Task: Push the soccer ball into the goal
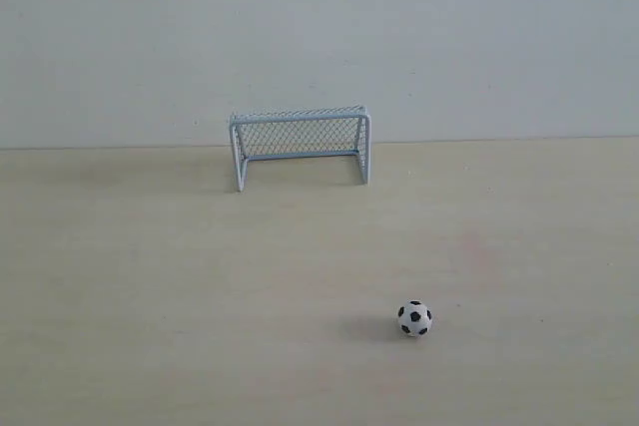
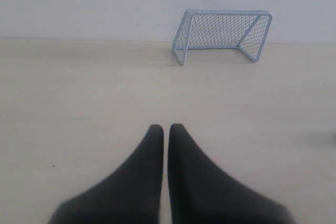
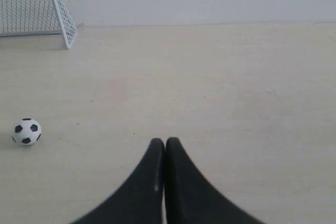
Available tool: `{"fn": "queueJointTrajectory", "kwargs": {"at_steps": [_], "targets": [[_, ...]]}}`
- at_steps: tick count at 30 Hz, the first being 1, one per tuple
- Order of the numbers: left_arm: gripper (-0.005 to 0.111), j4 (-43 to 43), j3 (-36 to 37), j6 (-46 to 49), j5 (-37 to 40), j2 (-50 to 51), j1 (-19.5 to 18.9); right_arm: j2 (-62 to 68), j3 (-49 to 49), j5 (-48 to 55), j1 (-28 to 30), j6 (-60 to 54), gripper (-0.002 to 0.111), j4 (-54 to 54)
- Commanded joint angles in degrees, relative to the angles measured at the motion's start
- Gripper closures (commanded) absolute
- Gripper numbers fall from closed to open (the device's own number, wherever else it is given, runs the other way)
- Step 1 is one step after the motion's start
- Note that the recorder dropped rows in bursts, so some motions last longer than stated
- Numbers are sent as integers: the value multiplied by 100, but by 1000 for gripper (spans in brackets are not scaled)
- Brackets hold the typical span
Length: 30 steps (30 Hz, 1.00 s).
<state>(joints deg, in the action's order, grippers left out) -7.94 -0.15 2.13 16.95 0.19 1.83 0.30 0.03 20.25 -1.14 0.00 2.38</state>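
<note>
The soccer ball [image 1: 414, 318] [image 3: 26, 131], tiny, white with black patches, rests on the pale wooden table in front of and to the right of the goal. The goal [image 1: 301, 144] [image 2: 223, 34] [image 3: 37, 17], a pale-blue frame with mesh netting, stands at the back by the wall with its mouth facing forward. My right gripper [image 3: 165, 141] is shut and empty, well apart from the ball. My left gripper [image 2: 166, 127] is shut and empty, pointing toward the goal from a distance. Neither gripper shows in the exterior view.
A plain pale wall [image 1: 319, 37] rises directly behind the goal at the table's far edge. The light wooden tabletop [image 1: 150, 276] stretches around the ball and the goal.
</note>
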Motion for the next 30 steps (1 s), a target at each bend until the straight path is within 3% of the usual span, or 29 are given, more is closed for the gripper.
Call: {"fn": "queueJointTrajectory", "kwargs": {"at_steps": [1,6,9,16,19,21,25,30], "targets": [[102,-43,15,-46,3,-19,-12,-30,-3,-74,-13,0,108,-22],[102,-43,15,-46,3,-19,-12,-30,-3,-177,-2,-182,108,-170],[102,-43,15,-46,3,-19,-12,-30,-3,-738,-2,-183,108,-274],[102,-43,15,-46,3,-19,-12,-30,-3,-3169,-2,-183,108,-274],[102,-43,15,-46,3,-19,-12,-30,-3,-4879,-2,-167,108,-208],[102,-43,15,-46,3,-19,-12,-30,-41,-5279,-2,-312,108,56],[102,-43,15,-46,3,-19,-12,240,-1381,-3347,-2,-1528,108,473],[102,-43,15,-46,3,-19,-12,2225,-3339,-668,-2,-1685,108,473]]}}
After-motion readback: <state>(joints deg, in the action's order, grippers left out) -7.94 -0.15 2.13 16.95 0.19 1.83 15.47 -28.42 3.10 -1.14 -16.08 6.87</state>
